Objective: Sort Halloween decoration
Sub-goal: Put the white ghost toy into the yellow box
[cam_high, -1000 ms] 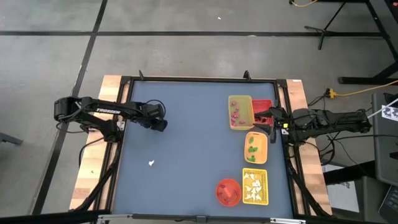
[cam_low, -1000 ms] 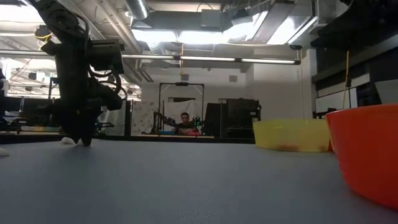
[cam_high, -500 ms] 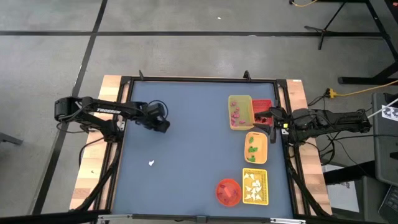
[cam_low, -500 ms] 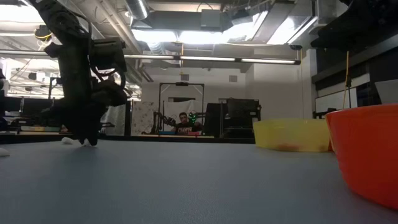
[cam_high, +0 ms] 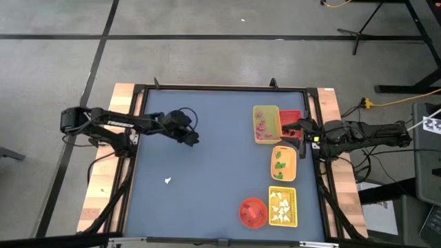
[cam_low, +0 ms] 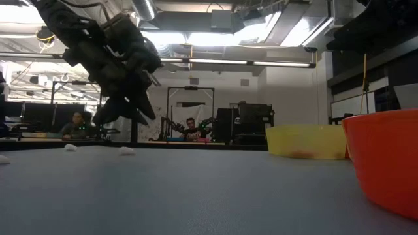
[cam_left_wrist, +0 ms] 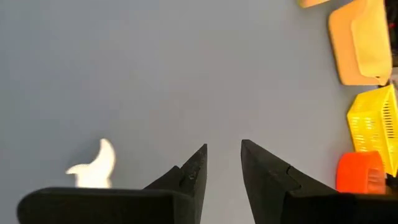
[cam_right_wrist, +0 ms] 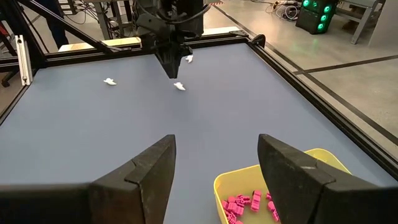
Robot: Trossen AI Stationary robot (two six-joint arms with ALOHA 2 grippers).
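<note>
High view: the left gripper [cam_high: 193,138] is seen in the upper left part of the blue table [cam_high: 213,186], with its arm reaching in from the left edge. In the left wrist view its two dark fingers [cam_left_wrist: 193,171] are set a narrow gap apart, and nothing is seen between them. A small white ghost piece [cam_left_wrist: 94,165] lies on the table just beside them.

In the high view the same white ghost piece [cam_high: 167,180] lies alone in the lower left part of the table, well apart from the trays.

The right gripper [cam_high: 301,135] is placed at the right edge of the table, beside the trays. In the right wrist view its fingers [cam_right_wrist: 146,171] are spread wide and nothing is held.

Pink pieces [cam_high: 261,128] are seen in the top yellow tray [cam_high: 267,110]. Green pieces [cam_high: 280,162] lie in the orange tray [cam_high: 283,176]. White pieces [cam_high: 280,205] fill the lower yellow basket [cam_high: 283,222]. A round red-orange bowl [cam_high: 253,213] stands just left of that basket.
</note>
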